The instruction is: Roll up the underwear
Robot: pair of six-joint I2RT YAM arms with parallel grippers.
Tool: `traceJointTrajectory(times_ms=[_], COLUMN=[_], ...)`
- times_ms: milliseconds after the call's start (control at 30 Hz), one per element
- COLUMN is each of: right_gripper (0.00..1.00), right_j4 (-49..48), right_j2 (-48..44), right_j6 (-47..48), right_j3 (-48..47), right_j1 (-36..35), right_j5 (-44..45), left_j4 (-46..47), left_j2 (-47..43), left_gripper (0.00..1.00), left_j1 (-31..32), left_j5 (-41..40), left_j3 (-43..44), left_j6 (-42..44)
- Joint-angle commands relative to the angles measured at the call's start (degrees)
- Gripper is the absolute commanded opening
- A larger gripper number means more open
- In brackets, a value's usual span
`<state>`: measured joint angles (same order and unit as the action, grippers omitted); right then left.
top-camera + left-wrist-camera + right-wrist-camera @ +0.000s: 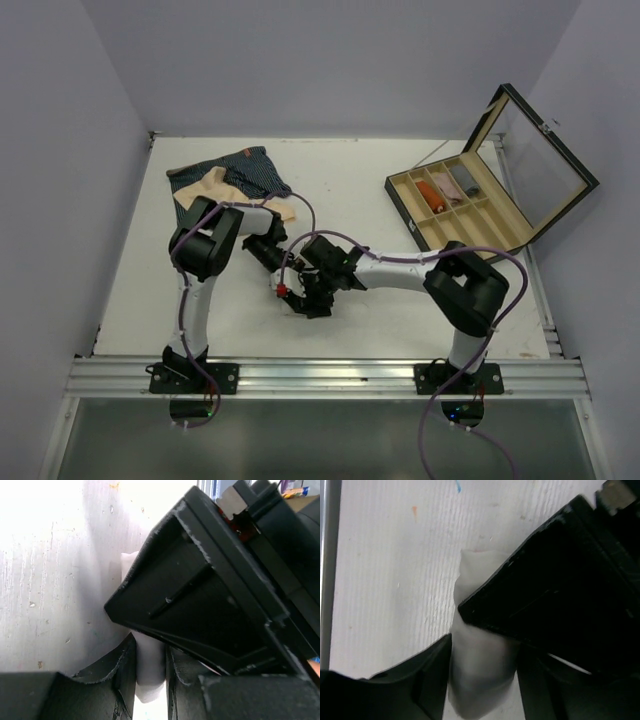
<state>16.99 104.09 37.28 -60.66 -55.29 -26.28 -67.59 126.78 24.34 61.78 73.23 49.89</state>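
Underwear: small pale garment [150, 677], bunched into a soft tube at the middle of the table [140, 270], where both arms meet.
Handling: light and limp, likely to spring loose; best taken across the tube's middle, with all layers pinched together.
Left gripper [149, 655]: closed on the cloth's end.
Right gripper [482, 652]: jaws straddle the same cloth; whether they pinch it cannot be told.
Waiting: beige garment [215, 187] and navy striped garment [248, 170], heaped far left.
Beyond: wooden box [403, 213], lid up, far right.

The overhead view was evenly lit and sharp, with soft shadows on the table [380, 325] beneath the arms [400, 270]. Glare off the table whitened the left wrist view's top. The left claw [150, 680] and right claw [481, 685] looked dark, the right one blurred.
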Motion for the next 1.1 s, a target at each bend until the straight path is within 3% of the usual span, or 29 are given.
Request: traceJointTrajectory(times_ms=[0, 200, 267, 433, 600, 667, 733, 767, 900, 967, 1000, 1033, 1067], right_gripper=[0.53, 0.15, 0.0, 0.0, 0.0, 0.0, 0.0, 0.0, 0.0, 0.0, 0.0, 0.0, 0.0], right_j4=[-4.0, -3.7, -1.5, 2.0, 5.4, 8.8, 10.9, 13.0, 18.2, 19.0, 19.4, 19.6, 19.5], right_j2=[1.5, 2.9, 2.5, -3.1, -10.3, -13.3, -15.1, -15.7, -17.3, -19.2, -20.0, -20.8, -22.5], right_j6=[-0.3, 0.1, 0.9, 1.5, -0.1, -0.9, -1.9, -2.0, -2.4, -4.0, -4.8, -5.5, -5.8], right_j3=[1.2, 1.8, 1.5, 2.9, 3.3, 1.4, -1.5, -2.7, -8.8, -10.5, -10.9, -11.1, -11.0], right_j1=[-0.3, -0.3, -0.3, -0.1, 2.6, 5.0, 9.9, 11.9, 25.2, 30.6, 36.1, 38.6, 43.5], right_j5=[0.3, 1.4, 1.6, 1.1, 0.2, -2.0, -3.9, -5.1, -5.5, -5.7, -6.0, -5.1, -3.6], left_j4=[8.5, 9.5, 8.5, 3.1, -0.3, -1.0, -0.3, 1.7, 10.2, 19.8, 25.3, 30.9, 42.2], left_j2=[3.2, 1.8, 0.1, -5.5, -13.4, -16.6, -20.3, -21.9, -29.8, -34.7, -36.7, -40.5, -42.5], left_gripper=[0.25, 0.34, 0.42, 0.59, 0.65, 0.74, 0.93, 1.0, 1.0, 1.0, 1.0, 1.0, 1.0], left_j1=[-0.8, -1.3, -2.0, -5.7, -12.0, -15.2, -17.0, -18.3, -19.5, -19.5, -19.5, -19.5, -19.5], left_j5=[-9.9, -8.3, -7.8, -9.3, -13.9, -15.8, -17.2, -17.7, -19.3, -19.6, -22.4, -25.2, -29.3], left_j3=[0.2, 0.7, 1.3, 6.4, 15.4, 20.1, 22.9, 25.1, 28.0, 26.4, 24.4, 22.0, 15.9], left_j6=[3.3, 1.8, 1.6, 3.9, 4.5, 4.7, 3.8, 3.2, -1.9, -9.0, -14.5, -26.6, -33.4])
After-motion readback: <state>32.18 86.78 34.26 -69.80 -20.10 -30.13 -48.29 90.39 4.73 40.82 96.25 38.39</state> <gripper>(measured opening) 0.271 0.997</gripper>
